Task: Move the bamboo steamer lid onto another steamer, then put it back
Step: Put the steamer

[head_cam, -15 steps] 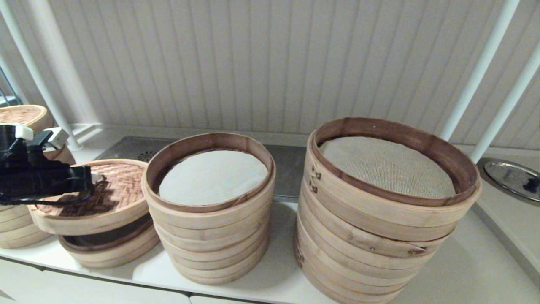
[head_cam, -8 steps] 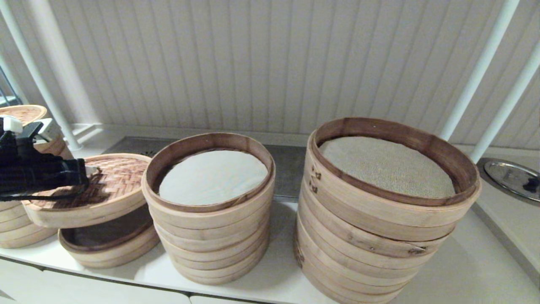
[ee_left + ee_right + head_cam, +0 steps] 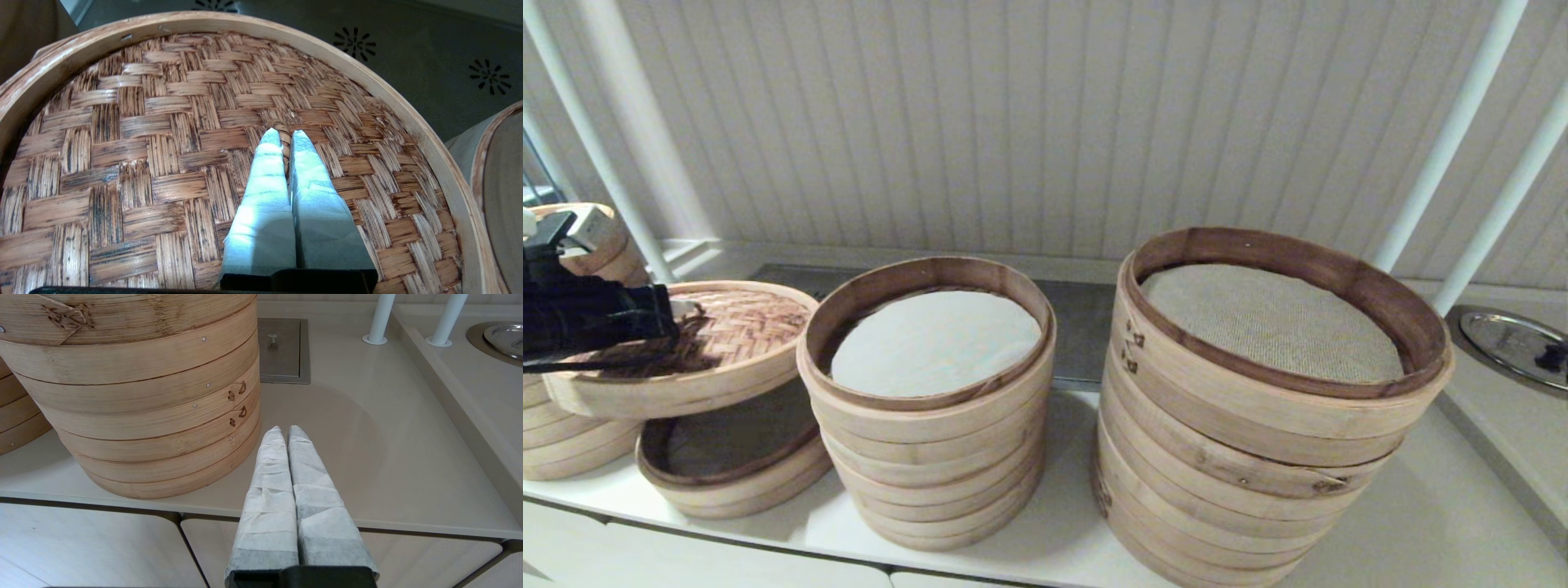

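The bamboo steamer lid (image 3: 719, 343), reddish-brown woven top with a pale rim, hangs tilted in the air at the far left. My left gripper (image 3: 678, 310) is shut on its small centre loop handle (image 3: 282, 130), which shows pinched between the taped fingers (image 3: 265, 179). Below the lid sits the shallow single-tier steamer ring (image 3: 737, 469), uncovered, its dark inner wall showing. The lid is partly above it and reaches left toward a stack at the frame's left edge (image 3: 556, 449). My right gripper (image 3: 282, 428) is shut and empty, low at the counter's front beside the wide stack.
A tall many-tiered stack with a white liner (image 3: 931, 343) stands just right of the lid. A wider stack with a beige cloth liner (image 3: 1270, 322) is further right. White posts (image 3: 1445, 139) and a metal lid (image 3: 1515, 343) are at the back right.
My left gripper has carried the lid upward, off the shallow steamer ring, whose inside now shows more. The right arm has not moved.
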Tool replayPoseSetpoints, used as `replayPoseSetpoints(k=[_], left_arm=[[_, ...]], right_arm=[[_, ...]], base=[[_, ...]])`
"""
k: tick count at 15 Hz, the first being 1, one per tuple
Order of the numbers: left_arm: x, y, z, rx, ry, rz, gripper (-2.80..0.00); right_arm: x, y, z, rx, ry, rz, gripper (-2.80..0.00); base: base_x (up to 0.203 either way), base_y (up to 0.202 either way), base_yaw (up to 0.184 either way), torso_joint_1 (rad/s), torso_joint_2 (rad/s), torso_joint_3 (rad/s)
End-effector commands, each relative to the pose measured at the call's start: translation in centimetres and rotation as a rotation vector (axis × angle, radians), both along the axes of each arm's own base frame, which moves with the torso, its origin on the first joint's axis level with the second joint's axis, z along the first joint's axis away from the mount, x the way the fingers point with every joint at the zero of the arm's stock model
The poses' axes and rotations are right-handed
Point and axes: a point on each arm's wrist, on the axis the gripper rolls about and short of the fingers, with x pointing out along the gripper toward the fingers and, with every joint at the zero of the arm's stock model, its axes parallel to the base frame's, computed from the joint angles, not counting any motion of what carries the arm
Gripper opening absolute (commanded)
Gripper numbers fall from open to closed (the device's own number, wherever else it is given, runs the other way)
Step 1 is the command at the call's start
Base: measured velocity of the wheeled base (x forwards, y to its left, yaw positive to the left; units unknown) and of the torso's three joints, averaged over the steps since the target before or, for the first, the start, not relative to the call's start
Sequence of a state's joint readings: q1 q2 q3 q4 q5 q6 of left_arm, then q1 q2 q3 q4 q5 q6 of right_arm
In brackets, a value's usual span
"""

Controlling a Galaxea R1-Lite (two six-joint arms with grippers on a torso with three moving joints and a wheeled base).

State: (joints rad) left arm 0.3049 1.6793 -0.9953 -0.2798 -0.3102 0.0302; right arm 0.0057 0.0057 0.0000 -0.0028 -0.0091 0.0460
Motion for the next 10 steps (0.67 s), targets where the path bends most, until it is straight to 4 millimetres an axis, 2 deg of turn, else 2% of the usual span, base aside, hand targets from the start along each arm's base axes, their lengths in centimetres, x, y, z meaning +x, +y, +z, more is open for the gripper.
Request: replayPoseSetpoints(k=[1,10], left_arm=[[-0.2,0.0,0.8,0.006,-0.027,0.000,-2.80],[-0.2,-0.1,3.0,-0.028,-0.099,0.025,-2.80]], right_arm=[[0.0,0.0,-0.1,0.000,0.003,0.000,-2.80],[0.0,0.0,-0.1,0.000,0.003,0.000,-2.80]], base=[[0.000,0.000,0.000,0.000,0.00,0.000],[0.000,0.000,0.000,0.000,0.00,0.000]])
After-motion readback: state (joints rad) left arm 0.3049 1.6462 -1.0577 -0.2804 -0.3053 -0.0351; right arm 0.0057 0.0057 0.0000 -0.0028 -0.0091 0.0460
